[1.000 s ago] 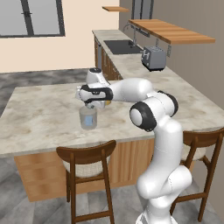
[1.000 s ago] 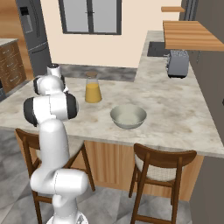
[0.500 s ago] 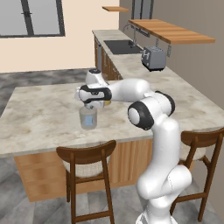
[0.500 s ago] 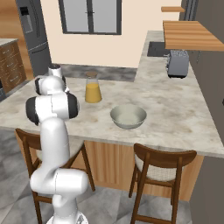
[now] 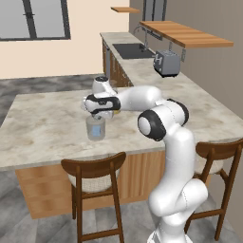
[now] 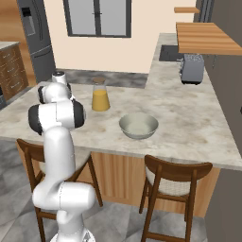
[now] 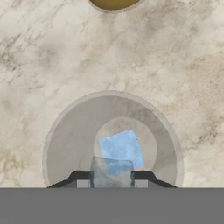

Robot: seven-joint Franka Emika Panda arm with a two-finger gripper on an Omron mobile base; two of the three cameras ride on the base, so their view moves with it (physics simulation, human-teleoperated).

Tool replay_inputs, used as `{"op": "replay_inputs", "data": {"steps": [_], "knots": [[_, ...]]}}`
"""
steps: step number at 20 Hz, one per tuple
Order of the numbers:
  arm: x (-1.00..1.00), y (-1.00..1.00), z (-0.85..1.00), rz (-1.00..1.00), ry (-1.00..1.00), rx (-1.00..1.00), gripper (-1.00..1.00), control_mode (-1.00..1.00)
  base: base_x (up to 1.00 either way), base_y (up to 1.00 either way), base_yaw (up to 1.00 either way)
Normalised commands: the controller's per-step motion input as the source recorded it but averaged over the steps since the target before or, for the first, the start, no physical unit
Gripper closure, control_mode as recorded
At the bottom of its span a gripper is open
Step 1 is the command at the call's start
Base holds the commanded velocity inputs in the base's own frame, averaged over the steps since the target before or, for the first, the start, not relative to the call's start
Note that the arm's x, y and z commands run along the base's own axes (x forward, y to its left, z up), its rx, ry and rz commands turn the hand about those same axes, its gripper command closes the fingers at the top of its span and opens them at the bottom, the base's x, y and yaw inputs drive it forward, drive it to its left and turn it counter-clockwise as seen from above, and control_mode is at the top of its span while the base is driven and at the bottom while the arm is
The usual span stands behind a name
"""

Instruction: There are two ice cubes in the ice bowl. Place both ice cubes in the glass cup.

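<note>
Gripper (image 7: 112,181) at frame bottom-center, fingers clamped on 2nd ice cube (image 7: 112,170) directly over glass cup (image 7: 65,131), w/ 1st cube (image 7: 124,146) already inside, presumably lined up to drop.

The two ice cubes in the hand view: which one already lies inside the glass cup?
The brighter blue ice cube lies on the bottom of the glass cup. The paler ice cube sits between the jaws of the gripper, above the cup.

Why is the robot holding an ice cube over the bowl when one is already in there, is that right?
Not the bowl. In the hand view the end effector holds an ice cube over the glass cup, where the other cube already lies. The ice bowl sits apart.
</note>
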Motion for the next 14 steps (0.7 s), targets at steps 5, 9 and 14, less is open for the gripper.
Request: {"op": "replay_inputs", "data": {"steps": [5, 9, 14], "knots": [[0.00, 0.00, 0.00, 0.00, 0.00, 0.00, -1.00, -1.00, 0.00, 0.00, 0.00], [0.00, 0.00, 0.04, 0.00, 0.00, 0.00, -1.00, -1.00, 0.00, 0.00, 0.00], [-0.42, -0.02, 0.48, 0.00, 0.00, 0.01, -1.00, -1.00, 0.00, 0.00, 0.00]]}}
